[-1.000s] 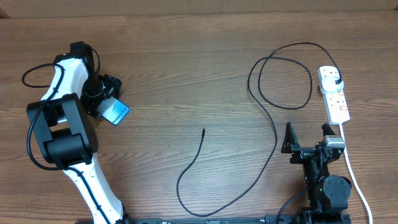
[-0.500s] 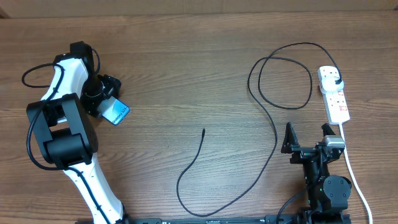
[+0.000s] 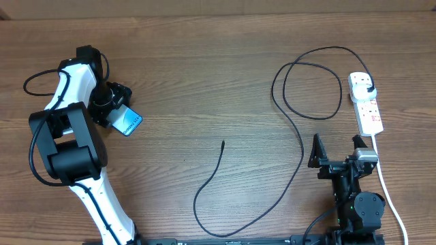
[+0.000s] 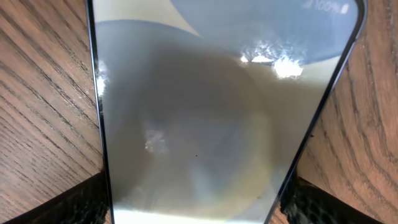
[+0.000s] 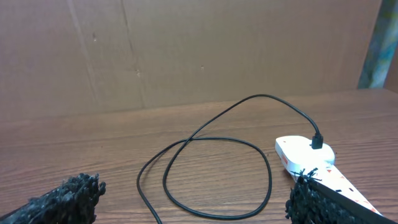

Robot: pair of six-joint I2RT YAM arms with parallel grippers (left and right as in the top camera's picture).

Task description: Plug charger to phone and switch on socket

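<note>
- Overhead: phone [image 3: 127,123] at left by left gripper [image 3: 119,114], long axis upper left to lower right; charger [image 3: 301,143] runs from socket [image 3: 366,102], right, to tip at centre; right gripper [image 3: 337,151] spread, empty.
- Left wrist: fingers [image 4: 74,202] flank phone's [image 4: 199,124] edges; grip cannot be told. Wood table [image 4: 37,93].
- Right wrist: charger [image 5: 205,140] plugged into socket [image 5: 305,152]; cardboard wall [image 5: 186,50].

Overhead looks straight down; left wrist seemingly hugs the phone [image 4: 199,124]; right wrist shares socket [image 5: 300,152].
</note>
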